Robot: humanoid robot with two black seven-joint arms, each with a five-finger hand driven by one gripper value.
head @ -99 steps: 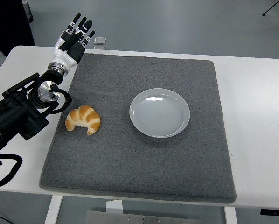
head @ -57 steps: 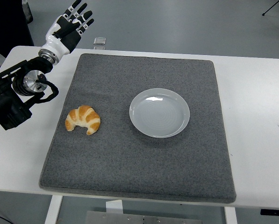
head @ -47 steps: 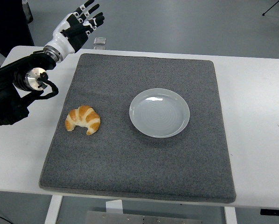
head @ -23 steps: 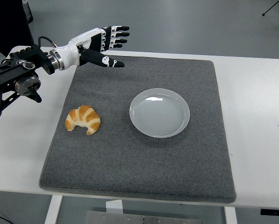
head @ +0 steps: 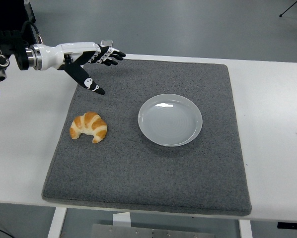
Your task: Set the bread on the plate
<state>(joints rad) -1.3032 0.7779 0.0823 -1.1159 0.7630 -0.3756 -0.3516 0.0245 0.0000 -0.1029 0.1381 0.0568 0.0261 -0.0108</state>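
Head view: we see the left hand [head: 91, 62] reaching in from the upper left over the far left corner of the grey mat [head: 148, 173], with its white forearm roughly level above the table [head: 272, 124]. Its fingers [head: 111, 54] are extended and slightly spread, pointing toward the right, while the thumb [head: 86, 79] angles down and forward toward the mat; the hand holds nothing. We locate the bread [head: 88, 127], a golden croissant, lying flat on the left part of the mat, nearer to us than the hand and clearly apart from it. The white plate [head: 170, 119] sits near the middle of the mat, to the right of the bread, with a band of bare mat between the two, and carries nothing. We also note a small clear object [head: 107, 43] on the table just beyond the mat's far edge, partly hidden behind the fingers
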